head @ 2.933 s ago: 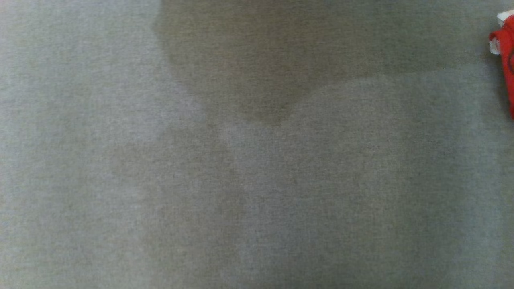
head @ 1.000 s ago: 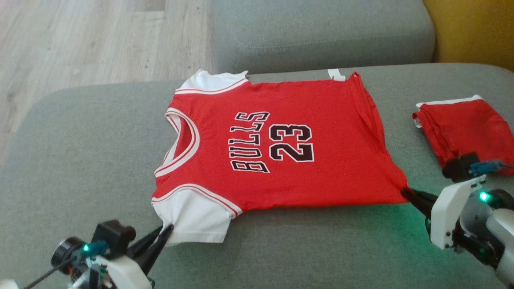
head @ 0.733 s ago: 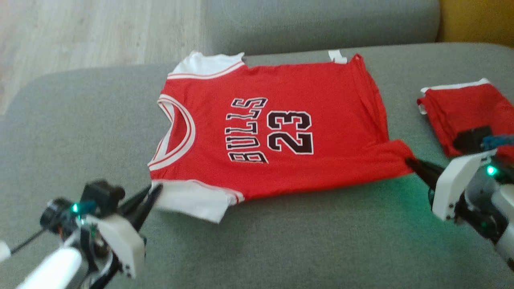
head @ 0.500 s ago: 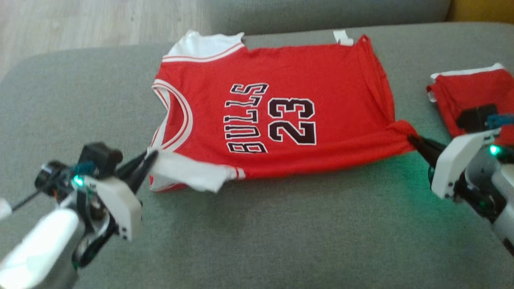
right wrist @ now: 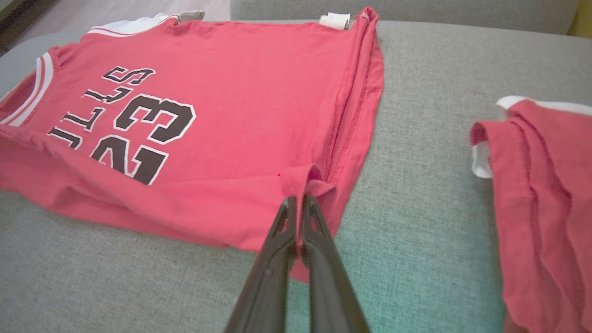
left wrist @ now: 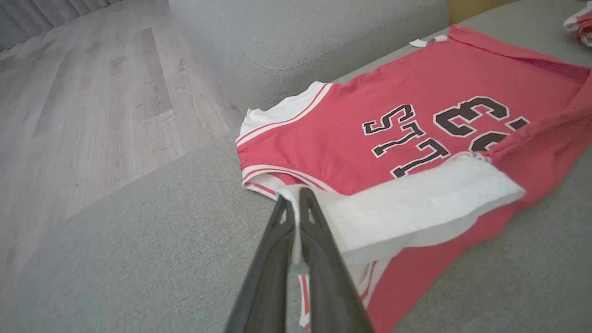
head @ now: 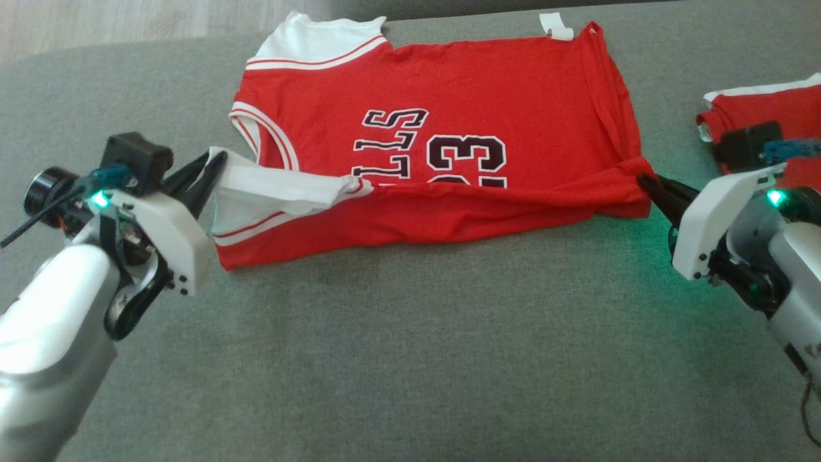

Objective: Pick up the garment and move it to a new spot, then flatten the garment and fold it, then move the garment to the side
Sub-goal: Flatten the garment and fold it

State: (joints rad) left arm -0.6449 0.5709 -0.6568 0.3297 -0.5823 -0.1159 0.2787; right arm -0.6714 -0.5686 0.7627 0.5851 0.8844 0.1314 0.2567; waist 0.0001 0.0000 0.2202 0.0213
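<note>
The garment [head: 449,109] is a red jersey with white sleeves and black lettering, lying on the grey sofa seat [head: 410,346]. Its near edge is lifted and folding over the lettering. My left gripper [head: 215,168] is shut on the near white sleeve [head: 276,189], held above the seat. In the left wrist view the left gripper [left wrist: 296,199] pinches that sleeve [left wrist: 416,203] of the garment [left wrist: 416,92]. My right gripper [head: 644,183] is shut on the garment's near bottom corner; the right wrist view shows the right gripper [right wrist: 298,203] pinching a bunched red corner of the garment [right wrist: 231,92].
A second red item [head: 770,106], folded, lies on the seat at the right, behind my right wrist; it is also at the right edge [right wrist: 541,185]. The wooden floor [left wrist: 83,101] lies past the sofa's left end. A backrest cushion [left wrist: 300,32] rises behind the jersey.
Both grippers have lifted the jersey's near edge and carried it away from me, so the white sleeve and red hem now cover part of the lettering. The head camera has tilted downward.
</note>
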